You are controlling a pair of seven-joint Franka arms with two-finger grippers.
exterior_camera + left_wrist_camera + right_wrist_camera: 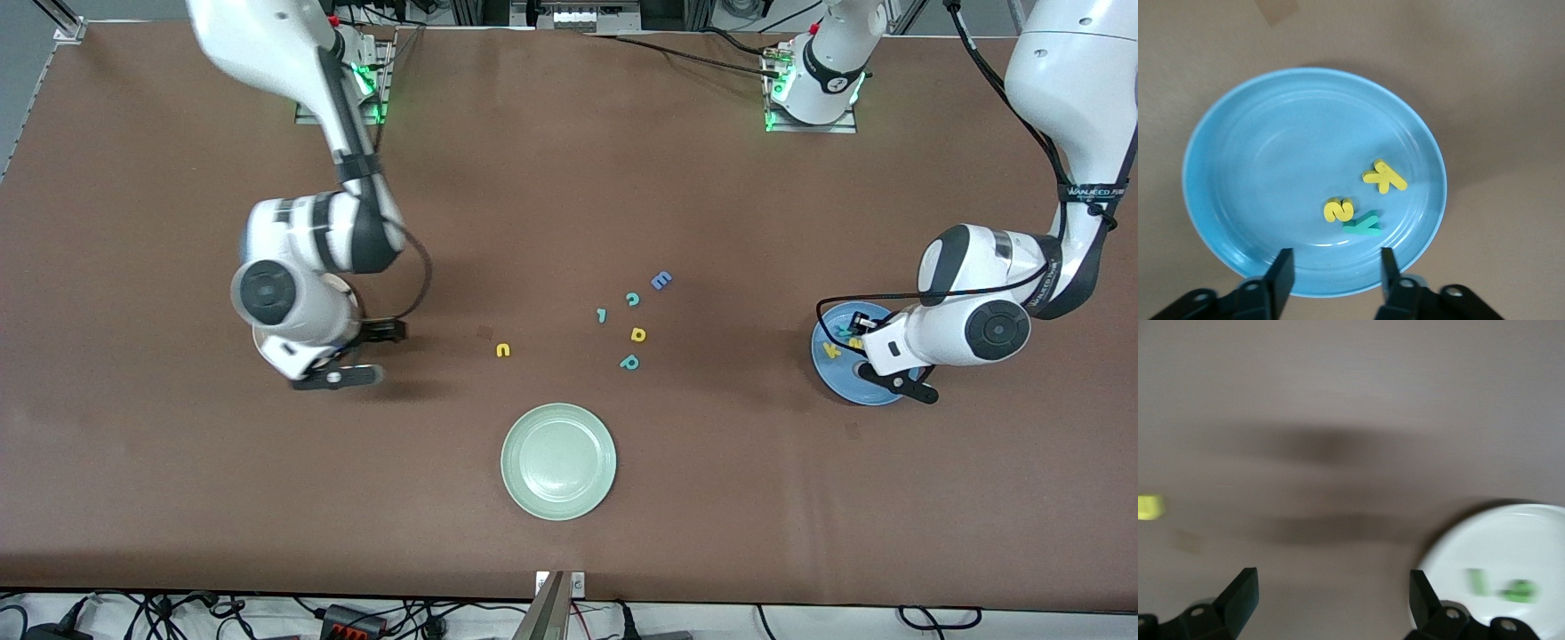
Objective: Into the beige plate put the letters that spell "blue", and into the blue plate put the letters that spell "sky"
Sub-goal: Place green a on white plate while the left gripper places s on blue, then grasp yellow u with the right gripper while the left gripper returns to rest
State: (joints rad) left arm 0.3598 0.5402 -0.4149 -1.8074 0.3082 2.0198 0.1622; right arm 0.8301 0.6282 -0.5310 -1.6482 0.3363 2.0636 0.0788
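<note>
Sky-blue plate (1315, 180) at the left arm's end held yellow s (1338, 210), yellow k (1385, 176) and teal y (1362, 225): "sky" looked finished. Left gripper (1337, 277) hung above it, parted, holding nothing. Right gripper (1331, 593) spread wide and empty above bare table beside the beige plate (1511, 540), green letters (1501, 585) blurred inside.

Judged mid "blue". Next move likely: reach for the yellow u (503, 350), alone on the mat, easy to pinch. Orange e not made out.

Nearby distractors: blue E (661, 281), teal c (632, 300), teal p (629, 362), yellow round letter (638, 334), pale green plate (558, 460). Nothing blocking.
</note>
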